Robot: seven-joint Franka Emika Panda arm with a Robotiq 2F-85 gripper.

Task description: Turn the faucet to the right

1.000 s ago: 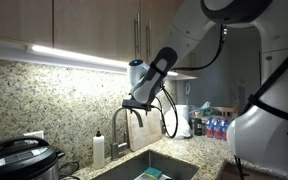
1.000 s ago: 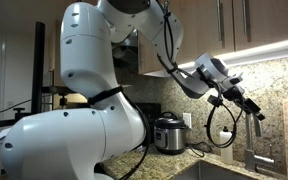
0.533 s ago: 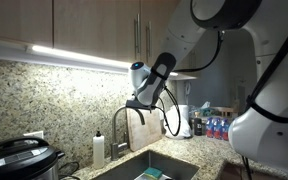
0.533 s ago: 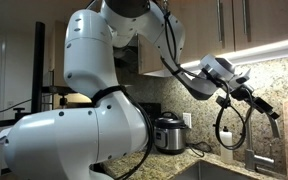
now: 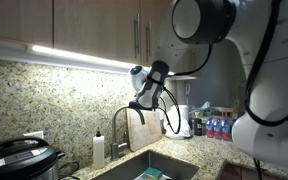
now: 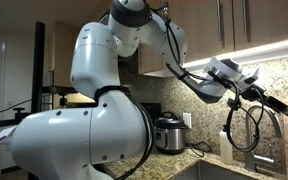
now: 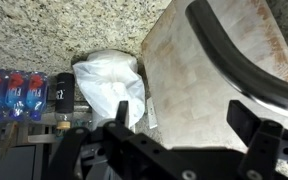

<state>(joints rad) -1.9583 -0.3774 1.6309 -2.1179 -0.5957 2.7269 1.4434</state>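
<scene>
Faucet (image 5: 116,128) is a tall slim gooseneck in brushed grey metal with a high arch and the spout curving down. It stands at the back rim of the dark steel sink (image 5: 172,162), over the basin. I can't make out a handle at this resolution. My black two-finger gripper (image 7: 187,125) hangs above the sink's back rim, higher than the faucet arch and clear of it. The fingers are spread wide with nothing between them. A small white soap bottle (image 5: 99,150) stands on the sink's back rim just beside the faucet. A pale wooden cutting board (image 7: 214,70), its face scuffed and stained, leans upright on the wall behind the sink. The faucet's spout (image 7: 239,60) arcs across it in the wrist view. Beyond the sink's far end I see a crumpled white plastic bag (image 7: 109,85), a dark jar (image 7: 64,90) and clear water bottles with blue labels (image 7: 14,95) that read "FIJI". A round black-and-silver pressure cooker (image 5: 19,160) stands on the counter off the sink's other end. The speckled tan granite backsplash (image 5: 44,95) runs behind the sink. No other legible writing anywhere.
</scene>
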